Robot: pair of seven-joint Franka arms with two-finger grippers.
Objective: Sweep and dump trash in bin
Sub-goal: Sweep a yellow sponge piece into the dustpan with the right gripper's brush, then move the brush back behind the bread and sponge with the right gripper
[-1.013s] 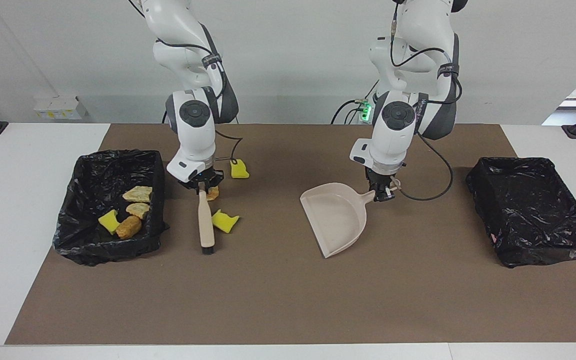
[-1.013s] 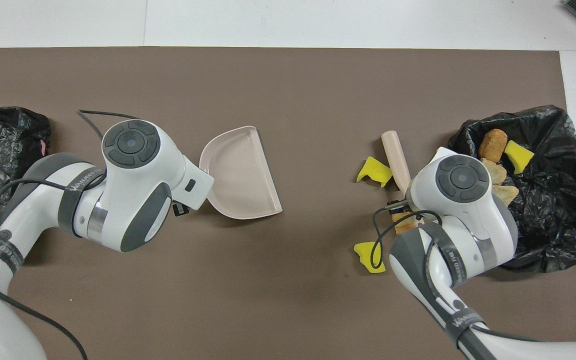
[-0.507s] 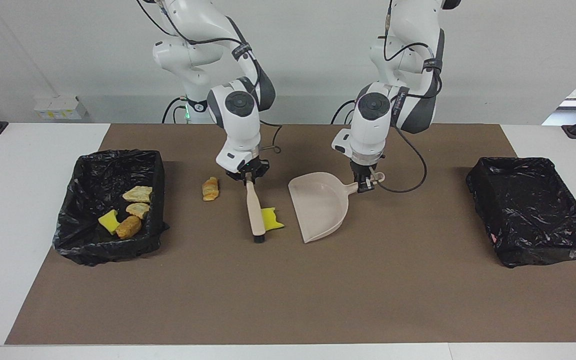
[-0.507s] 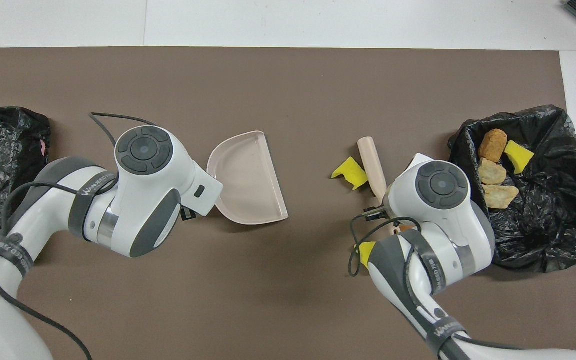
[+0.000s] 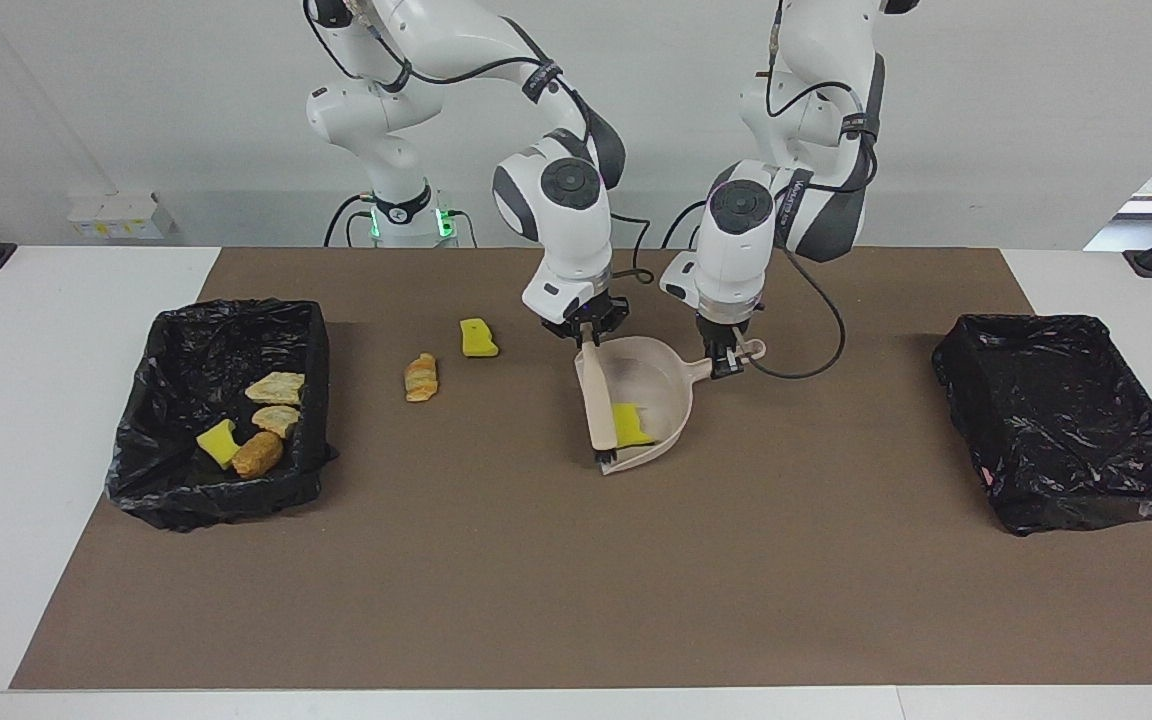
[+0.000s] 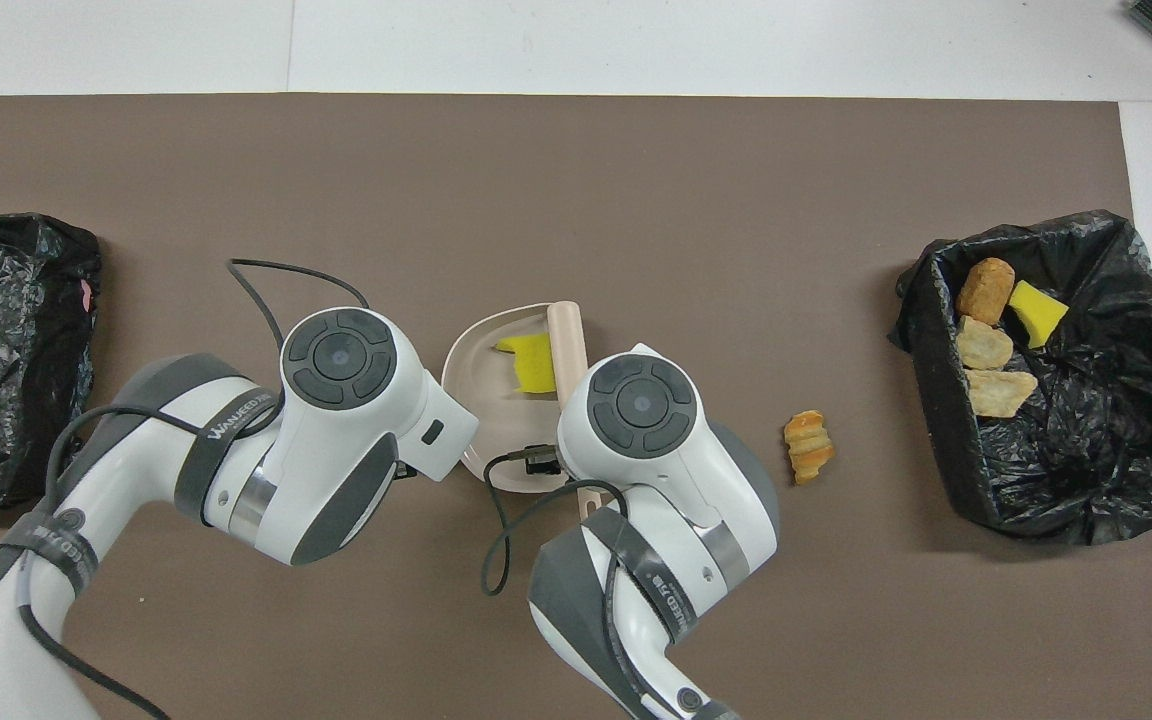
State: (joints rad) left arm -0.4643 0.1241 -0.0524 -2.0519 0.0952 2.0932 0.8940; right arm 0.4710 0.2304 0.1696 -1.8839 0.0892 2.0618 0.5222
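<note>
My right gripper [image 5: 586, 328] is shut on the handle of the beige brush [image 5: 596, 400], whose bristles rest at the dustpan's open lip. My left gripper [image 5: 726, 362] is shut on the handle of the beige dustpan [image 5: 658, 375], which lies on the mat. One yellow sponge chunk [image 5: 629, 421] sits inside the pan against the brush; it also shows in the overhead view [image 6: 532, 360]. A croissant-like lump [image 5: 421, 377] and another yellow chunk [image 5: 478, 338] lie on the mat between the brush and the filled bin. In the overhead view the wrists hide both grippers.
A black-lined bin [image 5: 166, 340] at the right arm's end holds several scraps: two bread pieces, a yellow chunk and a brown lump. A second black-lined bin [image 5: 1066, 420] stands at the left arm's end with nothing visible in it. A brown mat covers the table.
My right gripper swept the brush and one yellow chunk toward the left arm's end, into the dustpan. My left gripper slid the dustpan to meet it. The croissant lump and other chunk stayed put.
</note>
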